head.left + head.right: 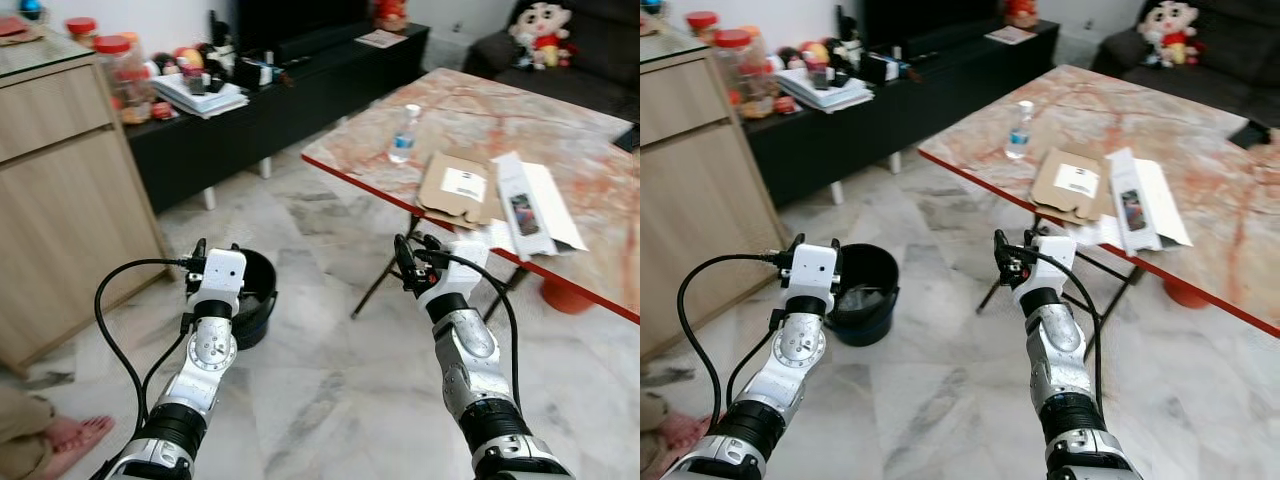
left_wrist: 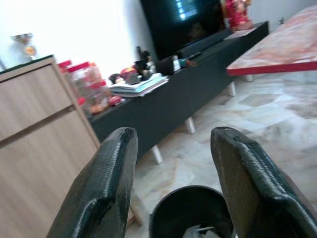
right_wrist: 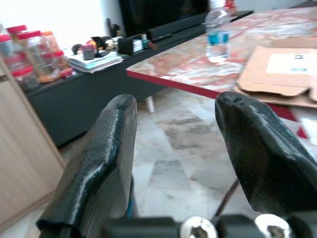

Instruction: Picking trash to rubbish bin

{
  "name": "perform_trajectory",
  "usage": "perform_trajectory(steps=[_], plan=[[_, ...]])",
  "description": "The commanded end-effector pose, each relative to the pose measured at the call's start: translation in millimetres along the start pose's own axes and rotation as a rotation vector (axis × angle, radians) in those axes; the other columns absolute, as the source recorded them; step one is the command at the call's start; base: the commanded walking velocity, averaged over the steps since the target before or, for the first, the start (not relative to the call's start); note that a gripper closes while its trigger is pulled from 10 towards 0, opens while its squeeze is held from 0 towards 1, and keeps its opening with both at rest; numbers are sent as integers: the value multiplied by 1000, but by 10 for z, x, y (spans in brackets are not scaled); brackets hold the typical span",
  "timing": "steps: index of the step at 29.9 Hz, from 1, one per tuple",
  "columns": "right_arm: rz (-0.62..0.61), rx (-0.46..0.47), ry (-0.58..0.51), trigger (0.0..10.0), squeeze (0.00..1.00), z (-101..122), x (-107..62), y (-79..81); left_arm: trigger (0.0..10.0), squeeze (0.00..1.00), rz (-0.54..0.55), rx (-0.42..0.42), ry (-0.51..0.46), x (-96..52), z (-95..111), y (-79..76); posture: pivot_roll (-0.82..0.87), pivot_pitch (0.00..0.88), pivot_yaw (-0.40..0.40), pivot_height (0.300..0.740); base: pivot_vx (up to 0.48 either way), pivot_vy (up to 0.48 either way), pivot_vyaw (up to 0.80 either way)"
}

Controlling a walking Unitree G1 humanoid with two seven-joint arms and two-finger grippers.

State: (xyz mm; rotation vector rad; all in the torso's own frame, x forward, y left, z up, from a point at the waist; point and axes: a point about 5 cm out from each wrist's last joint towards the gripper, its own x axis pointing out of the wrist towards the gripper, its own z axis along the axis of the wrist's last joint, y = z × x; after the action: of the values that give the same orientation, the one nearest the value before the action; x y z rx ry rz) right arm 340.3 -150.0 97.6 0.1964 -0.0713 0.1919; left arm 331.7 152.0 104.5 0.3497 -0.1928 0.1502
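A black rubbish bin (image 1: 256, 292) stands on the marble floor, just past my left gripper (image 1: 215, 250), which is open and empty above its near rim. The left wrist view looks down into the bin (image 2: 190, 213), where some pale scrap lies. On the marble table (image 1: 480, 110) are a plastic bottle (image 1: 404, 133), a flattened cardboard piece (image 1: 455, 187) and a white package (image 1: 525, 205). My right gripper (image 1: 415, 248) is open and empty, held in the air just in front of and a little higher than the table's red front edge. The bottle (image 3: 218, 32) and cardboard (image 3: 280, 69) lie ahead of its fingers.
A wooden cabinet (image 1: 60, 170) stands at the left, with a black TV console (image 1: 280, 100) full of clutter behind the bin. Folding table legs (image 1: 385, 280) are beside my right gripper. A person's foot (image 1: 70, 440) rests at the lower left. A sofa (image 1: 590, 50) is beyond the table.
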Motion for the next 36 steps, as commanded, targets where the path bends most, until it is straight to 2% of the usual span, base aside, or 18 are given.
perform_trajectory(steps=[1, 5, 36], plan=[[1, -7, -11, 10000, 0, 39, 10, 7, 10000, 0, -1, 8, -9, 14, 35, 5, 100, 0, -93, 740, 0, 0, -800], [-3, -5, -7, 10000, 0, 31, 4, 6, 10000, 0, 2, 26, -4, 13, 25, 15, 100, 0, -93, 740, 0, -71, -788], [-2, -11, 4, 10000, 0, 53, 12, -14, 10000, 0, 34, 18, 14, 22, 39, 37, 89, 0, -107, 740, 0, -75, -798]])
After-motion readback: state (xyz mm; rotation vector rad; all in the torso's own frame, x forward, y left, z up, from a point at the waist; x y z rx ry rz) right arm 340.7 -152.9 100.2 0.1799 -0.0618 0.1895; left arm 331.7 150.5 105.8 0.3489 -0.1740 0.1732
